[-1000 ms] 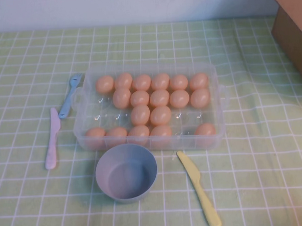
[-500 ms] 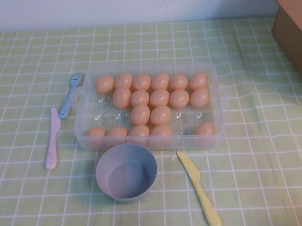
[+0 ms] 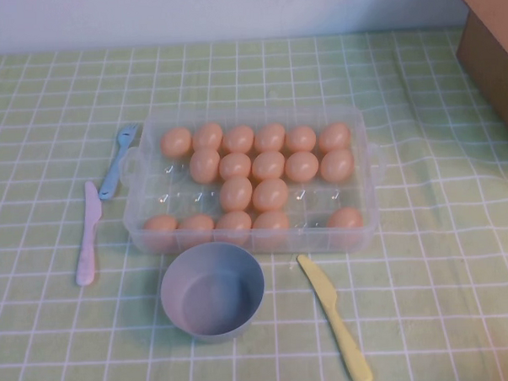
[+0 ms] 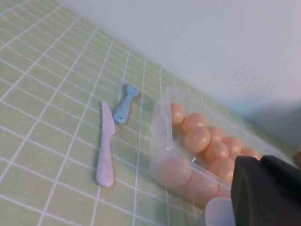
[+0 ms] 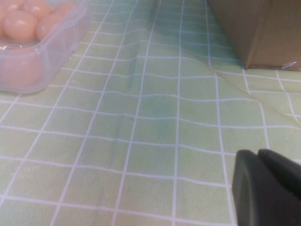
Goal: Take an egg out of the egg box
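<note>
The clear egg box [image 3: 367, 229] sits mid-table in the high view and holds several peach-orange eggs, such as one egg [image 3: 236, 194] in the middle. Neither arm shows in the high view. In the left wrist view my left gripper [image 4: 262, 160] is shut and empty. It hovers near the box's near-left corner [image 4: 162, 141], with eggs [image 4: 196, 139] visible inside. In the right wrist view my right gripper [image 5: 258, 153] is shut and empty. It is low over the cloth, well to the right of the box [image 5: 56, 52].
A round blue-grey bowl [image 3: 212, 289] stands just in front of the box. A pink knife [image 3: 87, 236] and a blue fork [image 3: 118, 160] lie to its left. A yellow knife [image 3: 335, 318] lies front right. A cardboard box [image 3: 493, 53] stands at the far right.
</note>
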